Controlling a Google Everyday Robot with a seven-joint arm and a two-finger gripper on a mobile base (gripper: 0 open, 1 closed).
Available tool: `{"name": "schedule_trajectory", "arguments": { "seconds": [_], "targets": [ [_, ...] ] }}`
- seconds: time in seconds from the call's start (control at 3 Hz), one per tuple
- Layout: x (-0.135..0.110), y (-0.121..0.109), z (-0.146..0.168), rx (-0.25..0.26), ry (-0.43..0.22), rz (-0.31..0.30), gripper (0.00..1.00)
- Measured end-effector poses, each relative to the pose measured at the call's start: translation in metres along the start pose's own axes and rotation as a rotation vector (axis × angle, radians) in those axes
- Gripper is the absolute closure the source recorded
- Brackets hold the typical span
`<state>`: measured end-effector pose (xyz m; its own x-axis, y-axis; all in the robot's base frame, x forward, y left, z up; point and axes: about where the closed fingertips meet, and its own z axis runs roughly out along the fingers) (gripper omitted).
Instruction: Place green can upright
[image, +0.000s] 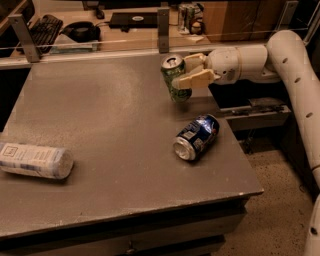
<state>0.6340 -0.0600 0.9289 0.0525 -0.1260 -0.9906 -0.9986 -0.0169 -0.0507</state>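
The green can (174, 78) is nearly upright, silver top up, held over the far right part of the grey table (100, 130). Its base is at or just above the tabletop; I cannot tell if it touches. My gripper (192, 73) reaches in from the right on a white arm (260, 62). Its beige fingers (196, 80) are shut on the green can's right side.
A blue can (196, 136) lies on its side near the table's right edge, in front of the green can. A white labelled cylinder (34, 160) lies at the left edge. A rail with posts (163, 22) runs along the back. A desk with a keyboard (42, 25) is behind.
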Motion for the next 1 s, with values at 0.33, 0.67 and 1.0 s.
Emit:
{"name": "schedule_trajectory", "arguments": {
  "seconds": [0.33,0.67,1.0],
  "targets": [
    [0.008,0.001,0.0,-0.017,-0.067,0.027,1.0],
    [0.018,0.002,0.0,-0.048,-0.122,0.047,0.82],
    [0.028,0.001,-0.002,-0.058,-0.164,0.078,0.59]
  ]
}}
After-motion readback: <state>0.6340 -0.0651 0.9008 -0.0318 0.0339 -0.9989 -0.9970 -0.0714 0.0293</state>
